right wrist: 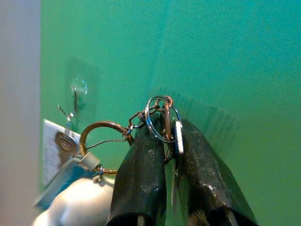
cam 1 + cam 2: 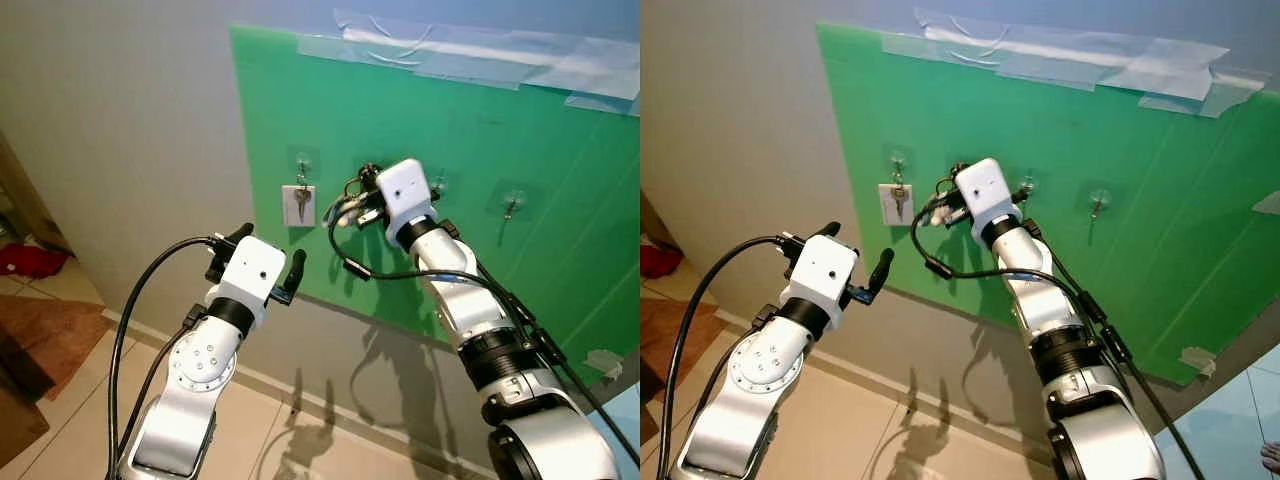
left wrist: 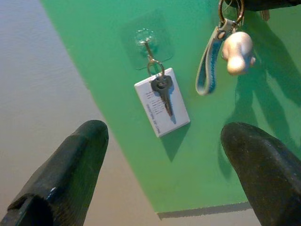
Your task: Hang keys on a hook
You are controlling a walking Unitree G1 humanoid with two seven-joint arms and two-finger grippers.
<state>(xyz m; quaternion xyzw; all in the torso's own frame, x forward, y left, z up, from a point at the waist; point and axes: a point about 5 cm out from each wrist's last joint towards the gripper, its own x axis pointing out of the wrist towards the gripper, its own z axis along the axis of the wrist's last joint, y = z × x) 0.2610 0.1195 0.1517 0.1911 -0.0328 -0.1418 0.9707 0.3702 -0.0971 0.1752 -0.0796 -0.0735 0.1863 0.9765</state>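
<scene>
right gripper point(image 1: 170, 136) clamps the keys point(image 1: 162, 125) just in front of the green board point(image 2: 560, 180); left gripper point(image 3: 164, 155) wide, lower, near board's left edge

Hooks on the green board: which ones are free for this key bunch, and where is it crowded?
The leftmost hook is taken by a key with a white tag. The right gripper, shut on the key bunch, crowds the next spot. Free: the hook beside its wrist and the far-right hook, bare green board around it.
</scene>
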